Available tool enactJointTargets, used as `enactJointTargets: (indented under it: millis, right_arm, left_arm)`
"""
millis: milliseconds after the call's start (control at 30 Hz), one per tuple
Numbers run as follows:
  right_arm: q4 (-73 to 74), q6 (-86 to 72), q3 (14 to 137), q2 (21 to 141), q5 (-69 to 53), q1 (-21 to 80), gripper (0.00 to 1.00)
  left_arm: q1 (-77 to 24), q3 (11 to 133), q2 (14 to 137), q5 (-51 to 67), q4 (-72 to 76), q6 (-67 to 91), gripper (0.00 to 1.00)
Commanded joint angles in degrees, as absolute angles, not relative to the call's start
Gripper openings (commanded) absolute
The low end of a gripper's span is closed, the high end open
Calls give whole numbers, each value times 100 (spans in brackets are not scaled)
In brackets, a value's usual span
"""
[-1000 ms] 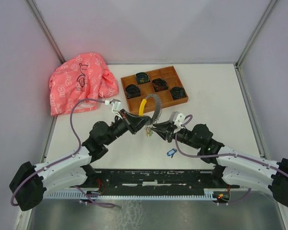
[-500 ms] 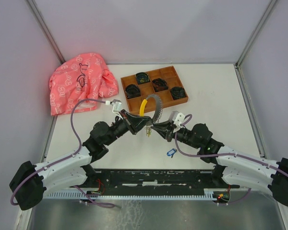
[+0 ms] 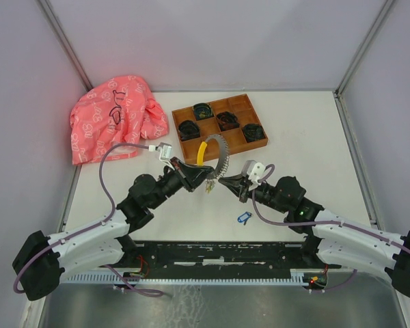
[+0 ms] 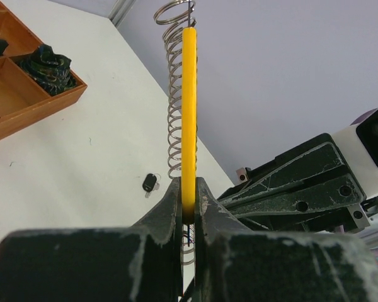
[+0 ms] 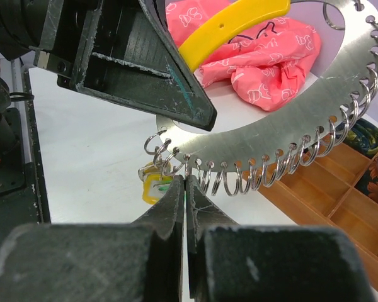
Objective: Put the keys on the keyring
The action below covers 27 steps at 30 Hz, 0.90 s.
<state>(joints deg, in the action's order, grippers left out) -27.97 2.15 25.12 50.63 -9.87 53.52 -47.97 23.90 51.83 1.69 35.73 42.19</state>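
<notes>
Left gripper (image 4: 188, 190) is clamped narrow on the yellow handle (image 4: 189, 94) of the keyring (image 5: 315, 119). It holds the steel crescent up at mid-table, with its row of small rings along the outer rim. Nothing has changed there over the last second.

The right gripper (image 5: 184, 184) is what moved. A second ago its jaws stood part open at the crescent's lower end; now they are pressed together. The tips sit right under the first rings, with the small yellow-green tag (image 5: 154, 189) just beside them at 9 o'clock. Seen from above, the gripper has also backed slightly toward 3 o'clock. I cannot tell whether a ring is pinched between the tips.

The key with the yellow-green tag is already on the keyring. The blue key (image 3: 244, 218) lies on the table (image 3: 314, 157) at 5 o'clock from the crescent, well apart from both grippers. The black key (image 4: 150, 183) lies on the table beyond the crescent in the left wrist view. My reading is that the right gripper closed to work a ring, not to carry a key, though threading has already begun, with one key on.

For room, the pink cloth (image 3: 96, 130) fills 10 o'clock. The tray (image 3: 178, 137) sits at 12, and the crescent's top overlaps its near rim from above. Bare tabletop runs out at 3 o'clock. The blue key lies near the front edge, so a reach for it looks tight on that side.
</notes>
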Motion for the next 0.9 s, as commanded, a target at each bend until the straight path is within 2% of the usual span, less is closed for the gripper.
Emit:
enactJointTargets:
  millis: [0, 200, 333, 567, 867]
  right_arm:
    - [-2883, 376, 2797, 4989, -1005, 5377, 1]
    - [-2950, 451, 2841, 5057, -1029, 5376, 1]
    - [-2782, 595, 2913, 5179, -1096, 5374, 1]
    - [-2502, 812, 3072, 5520, -1201, 5361, 1]
    - [-2067, 1056, 3327, 5898, -1325, 5187, 1]
  left_arm:
    - [-4798, 2282, 5117, -206, 3757, 4764, 7]
    - [-4803, 1937, 5043, -331, 3635, 5343, 29]
    - [-4805, 1764, 4703, -762, 2942, 5299, 41]
    - [-4797, 1648, 3889, -1149, 1825, 4558, 53]
    - [-4797, 1384, 2818, -1149, 1525, 2993, 62]
